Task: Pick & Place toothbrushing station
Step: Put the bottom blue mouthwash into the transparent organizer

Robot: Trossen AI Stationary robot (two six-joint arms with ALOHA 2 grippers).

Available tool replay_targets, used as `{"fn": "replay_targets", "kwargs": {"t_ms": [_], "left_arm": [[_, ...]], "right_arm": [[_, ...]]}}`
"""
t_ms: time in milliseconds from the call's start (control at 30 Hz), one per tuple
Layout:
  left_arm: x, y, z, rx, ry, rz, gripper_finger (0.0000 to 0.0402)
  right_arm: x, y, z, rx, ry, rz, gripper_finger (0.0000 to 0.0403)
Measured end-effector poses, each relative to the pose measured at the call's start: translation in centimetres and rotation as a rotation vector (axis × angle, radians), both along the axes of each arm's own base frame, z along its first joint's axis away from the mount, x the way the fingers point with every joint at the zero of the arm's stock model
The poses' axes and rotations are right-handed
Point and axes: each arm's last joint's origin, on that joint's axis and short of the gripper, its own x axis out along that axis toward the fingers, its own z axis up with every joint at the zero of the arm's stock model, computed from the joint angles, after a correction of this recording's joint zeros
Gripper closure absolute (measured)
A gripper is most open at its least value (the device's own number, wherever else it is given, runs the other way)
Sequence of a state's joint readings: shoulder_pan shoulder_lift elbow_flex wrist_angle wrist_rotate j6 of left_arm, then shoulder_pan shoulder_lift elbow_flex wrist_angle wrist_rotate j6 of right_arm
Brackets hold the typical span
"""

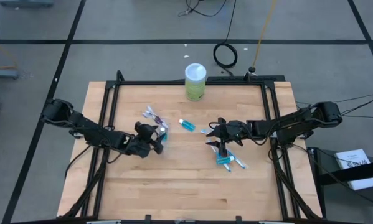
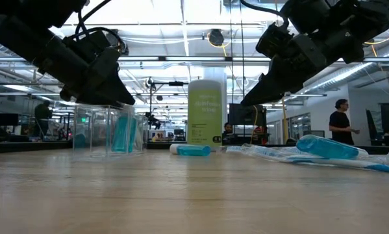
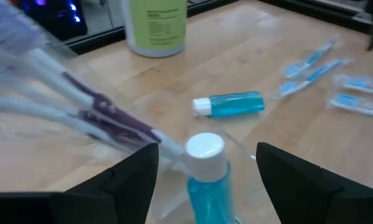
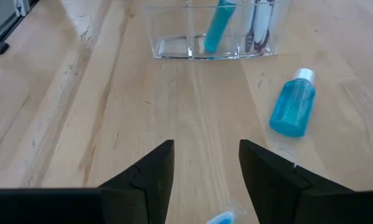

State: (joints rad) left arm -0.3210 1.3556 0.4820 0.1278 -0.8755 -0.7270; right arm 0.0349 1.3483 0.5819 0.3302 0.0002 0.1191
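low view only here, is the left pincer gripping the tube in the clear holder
Observer: No. The left wrist view shows the left pincer open, with one finger on each side of the tube and neither touching its white cap.
Operator: anything else in that holder
Observer: Yes. In the right wrist view, purple-and-white toothbrushes stand in the compartment of the clear holder next to the tube's.
Operator: and the right pincer
Observer: From above, the right pincer is beside the wrapped toothbrushes. Its own camera shows it open with nothing between the fingers.
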Motion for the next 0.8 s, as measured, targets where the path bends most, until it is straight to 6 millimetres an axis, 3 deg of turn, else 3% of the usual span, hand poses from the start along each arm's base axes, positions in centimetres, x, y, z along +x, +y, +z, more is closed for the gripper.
{"fn": "replay_targets", "kwargs": {"t_ms": [567, 800], "left_arm": [[1.3, -0.8, 1.5, -0.001, -0.099, -0.186, 0.0140], [1.5, -1.0, 2.1, 0.059, -0.112, -0.243, 0.0157]], "right_arm": [[-0.2, 0.1, -0.3, 0.014, 0.032, -0.001, 0.0231], [-2.7, 3.5, -0.4, 0.041, 0.226, 0.199, 0.0225]]}}
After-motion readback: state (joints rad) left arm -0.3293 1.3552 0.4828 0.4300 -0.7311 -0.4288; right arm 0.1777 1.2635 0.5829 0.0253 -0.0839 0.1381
